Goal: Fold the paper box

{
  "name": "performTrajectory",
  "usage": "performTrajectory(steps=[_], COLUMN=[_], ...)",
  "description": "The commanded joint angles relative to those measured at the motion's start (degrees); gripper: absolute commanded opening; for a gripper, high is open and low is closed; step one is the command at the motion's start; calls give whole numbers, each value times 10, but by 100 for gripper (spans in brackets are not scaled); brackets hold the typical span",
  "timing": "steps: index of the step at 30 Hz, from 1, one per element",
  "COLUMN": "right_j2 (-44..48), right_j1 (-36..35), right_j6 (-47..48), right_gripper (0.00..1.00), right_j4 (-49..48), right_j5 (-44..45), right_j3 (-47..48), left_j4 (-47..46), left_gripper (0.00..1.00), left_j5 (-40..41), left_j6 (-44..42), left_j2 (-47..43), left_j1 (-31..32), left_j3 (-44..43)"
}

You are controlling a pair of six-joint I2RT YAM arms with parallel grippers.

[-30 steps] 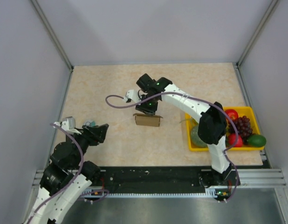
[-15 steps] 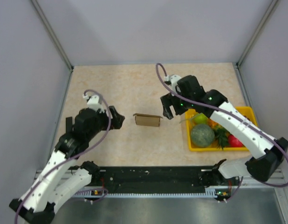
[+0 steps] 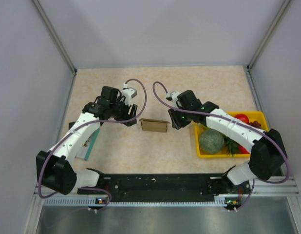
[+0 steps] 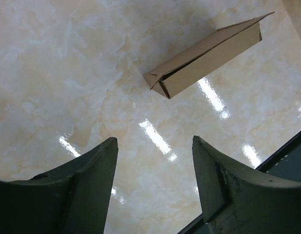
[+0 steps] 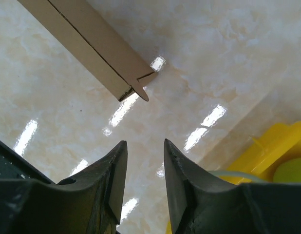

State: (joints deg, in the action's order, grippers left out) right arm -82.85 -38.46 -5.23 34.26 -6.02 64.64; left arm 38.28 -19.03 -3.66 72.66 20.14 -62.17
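Left gripper (image 3: 130,120) swung in and right gripper (image 3: 174,120) moved off to the right since earlier, now flanking the paper box (image 3: 154,125). Left jaws spread wide, empty; right jaws narrowly parted, empty.

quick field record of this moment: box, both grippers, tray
paper box: brown carton lying on the table between the two grippers, untouched, a flap sticking out at each end
left gripper: open, empty, just short of the box's left end
right gripper: narrowly open, empty, just short of the box's right end
yellow tray: right of the box, holding fruit
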Motion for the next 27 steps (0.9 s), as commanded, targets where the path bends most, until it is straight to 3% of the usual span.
performTrajectory(steps=[1,4,9,13,18,27], right_j2=[-9,-6,-21,-35,-40,-49], right_j1=[3,3,3,2,2,3], right_j6=[50,50,69,73,74,75], right_gripper=[35,32,32,32,31,31], right_j4=[-48,-65,-71,-72,-71,-70], right_j5=[-2,-12,-23,-30,-29,-22], right_j3=[36,33,49,51,51,50], left_j4=[-14,-33,-61,-60,-53,-53], left_gripper=[62,53,54,48,38,39], left_j5=[-29,-30,1,39,29,25], left_j6=[-105,-129,-190,-203,-211,-232], left_j2=[32,50,77,102,132,143], left_j1=[12,34,77,77,77,72], left_j3=[-35,-37,-21,-30,-56,-68])
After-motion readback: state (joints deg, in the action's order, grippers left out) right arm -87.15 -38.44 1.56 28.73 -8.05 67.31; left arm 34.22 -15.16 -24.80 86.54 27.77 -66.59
